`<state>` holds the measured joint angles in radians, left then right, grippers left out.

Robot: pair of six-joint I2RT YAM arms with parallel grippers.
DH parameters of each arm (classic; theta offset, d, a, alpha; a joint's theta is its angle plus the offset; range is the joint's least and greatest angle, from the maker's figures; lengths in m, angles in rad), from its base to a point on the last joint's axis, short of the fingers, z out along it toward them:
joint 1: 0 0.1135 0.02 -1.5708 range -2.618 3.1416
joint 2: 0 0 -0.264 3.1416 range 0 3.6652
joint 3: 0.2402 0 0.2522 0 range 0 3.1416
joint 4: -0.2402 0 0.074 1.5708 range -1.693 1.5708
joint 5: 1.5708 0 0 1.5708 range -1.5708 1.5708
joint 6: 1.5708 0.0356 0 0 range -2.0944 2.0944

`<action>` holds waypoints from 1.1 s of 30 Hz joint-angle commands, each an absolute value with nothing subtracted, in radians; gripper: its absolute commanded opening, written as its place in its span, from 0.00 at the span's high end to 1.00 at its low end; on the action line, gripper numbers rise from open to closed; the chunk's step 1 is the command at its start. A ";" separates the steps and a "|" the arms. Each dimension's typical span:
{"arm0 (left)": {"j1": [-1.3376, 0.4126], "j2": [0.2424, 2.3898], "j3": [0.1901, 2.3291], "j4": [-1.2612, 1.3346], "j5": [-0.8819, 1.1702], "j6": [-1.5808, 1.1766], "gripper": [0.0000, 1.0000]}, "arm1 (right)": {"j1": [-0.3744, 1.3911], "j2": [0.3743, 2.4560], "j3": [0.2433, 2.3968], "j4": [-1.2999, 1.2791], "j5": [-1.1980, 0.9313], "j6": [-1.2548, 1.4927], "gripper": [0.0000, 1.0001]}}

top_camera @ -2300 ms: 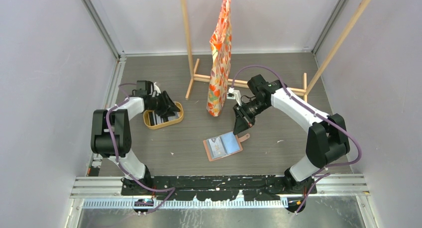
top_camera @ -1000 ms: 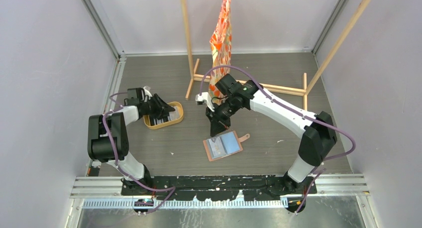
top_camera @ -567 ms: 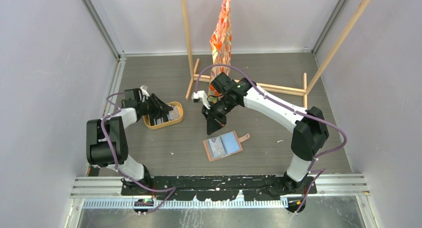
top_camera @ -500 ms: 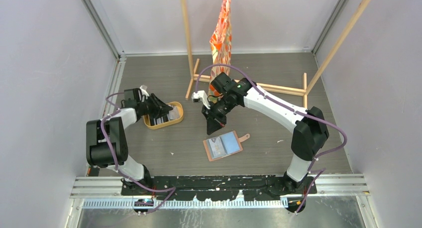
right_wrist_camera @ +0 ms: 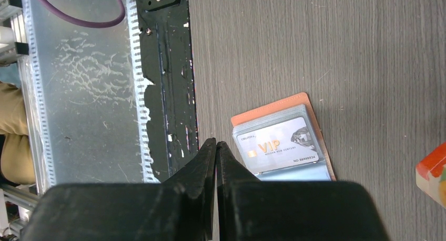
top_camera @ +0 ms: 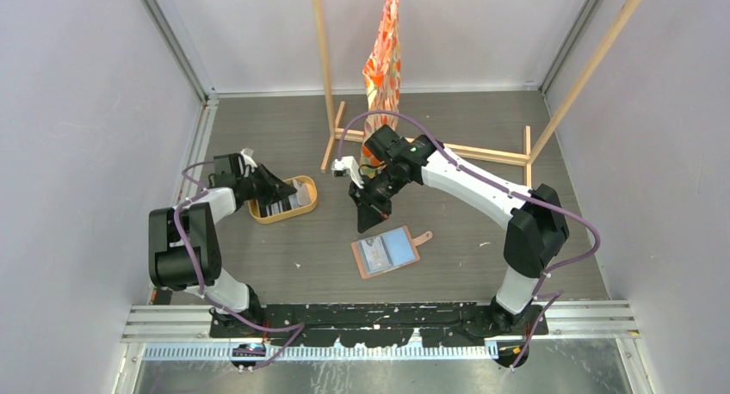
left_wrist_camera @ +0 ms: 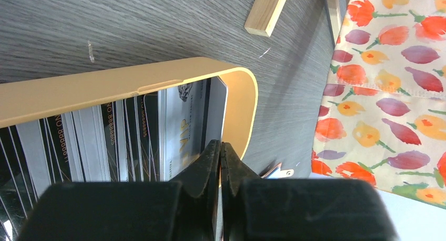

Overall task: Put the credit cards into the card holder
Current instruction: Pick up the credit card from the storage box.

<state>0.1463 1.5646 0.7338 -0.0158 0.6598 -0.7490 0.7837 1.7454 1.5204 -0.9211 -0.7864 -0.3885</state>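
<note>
The card holder (top_camera: 386, 252) lies open on the table, salmon-brown outside and grey-blue inside, with a light "VIP" card (right_wrist_camera: 279, 149) in its left side. My right gripper (top_camera: 372, 222) hovers just beyond its far-left corner, shut and empty (right_wrist_camera: 215, 144). Several black and light credit cards (left_wrist_camera: 105, 141) stand in the oval yellow-rimmed tray (top_camera: 280, 213). My left gripper (top_camera: 288, 190) is in the tray's right end. Its jaws are pressed together on the edge of the rightmost grey card (left_wrist_camera: 216, 107). The holder's snap tab (left_wrist_camera: 279, 171) shows beyond the tray.
A floral cloth bag (top_camera: 381, 67) hangs from a wooden rack whose base bars (top_camera: 482, 153) lie on the table behind my right arm. The cloth (left_wrist_camera: 389, 67) and a wood bar (left_wrist_camera: 268, 9) also show in the left wrist view. The metal rail (right_wrist_camera: 79, 93) runs along the near edge.
My right arm swung left from the holder's right side to above its far-left corner, then held still. My left gripper closed in the tray and shifted slightly left.
</note>
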 commanded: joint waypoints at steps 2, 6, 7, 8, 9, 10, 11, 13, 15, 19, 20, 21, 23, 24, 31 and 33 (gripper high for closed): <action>0.159 1.566 0.735 0.003 0.686 -0.735 0.85 | 0.788 1.700 1.519 -0.900 -0.800 -0.386 0.93; 0.157 1.603 0.740 0.021 0.705 -0.741 0.67 | 0.787 1.695 1.515 -0.897 -0.800 -0.389 0.93; 0.156 1.615 0.744 0.024 0.712 -0.743 0.67 | 0.787 1.694 1.514 -0.898 -0.800 -0.391 0.93; 0.155 1.626 0.749 0.025 0.717 -0.745 0.66 | 0.787 1.692 1.512 -0.897 -0.799 -0.391 0.93; 0.154 1.635 0.753 0.026 0.720 -0.745 0.66 | 0.787 1.690 1.510 -0.897 -0.799 -0.392 0.93; 0.152 1.642 0.756 0.028 0.722 -0.747 0.66 | 0.787 1.689 1.510 -0.897 -0.801 -0.393 0.93; 0.149 1.648 0.756 0.035 0.726 -0.750 0.67 | 0.786 1.686 1.508 -0.895 -0.802 -0.394 0.93; 0.143 1.654 0.760 0.044 0.736 -0.754 0.67 | 0.785 1.683 1.506 -0.894 -0.802 -0.394 0.93; 0.138 1.659 0.760 0.063 0.751 -0.762 0.67 | 0.782 1.683 1.503 -0.892 -0.802 -0.394 0.93; 0.128 1.666 0.765 0.092 0.767 -0.775 0.66 | 0.780 1.679 1.500 -0.891 -0.807 -0.394 0.93; 0.127 1.672 0.767 0.100 0.770 -0.779 0.66 | 0.780 1.678 1.500 -0.890 -0.808 -0.395 0.93; 0.127 1.680 0.768 0.114 0.777 -0.786 0.65 | 0.779 1.677 1.500 -0.890 -0.808 -0.395 0.93; 0.125 1.700 0.772 0.149 0.790 -0.807 0.65 | 0.778 1.678 1.500 -0.891 -0.810 -0.394 0.93; 0.123 1.711 0.776 0.161 0.796 -0.814 0.64 | 0.778 1.677 1.500 -0.889 -0.811 -0.394 0.93; 0.099 1.757 0.808 0.180 0.809 -0.823 0.65 | 0.772 1.671 1.494 -0.887 -0.814 -0.395 0.93; 0.099 1.753 0.805 0.189 0.816 -0.827 0.67 | 0.768 1.669 1.492 -0.885 -0.816 -0.395 0.93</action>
<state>0.1047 1.7500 0.7837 0.1360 0.7761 -0.8112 0.7753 1.7264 1.4933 -0.9096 -0.7910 -0.3897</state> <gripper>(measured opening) 0.350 0.070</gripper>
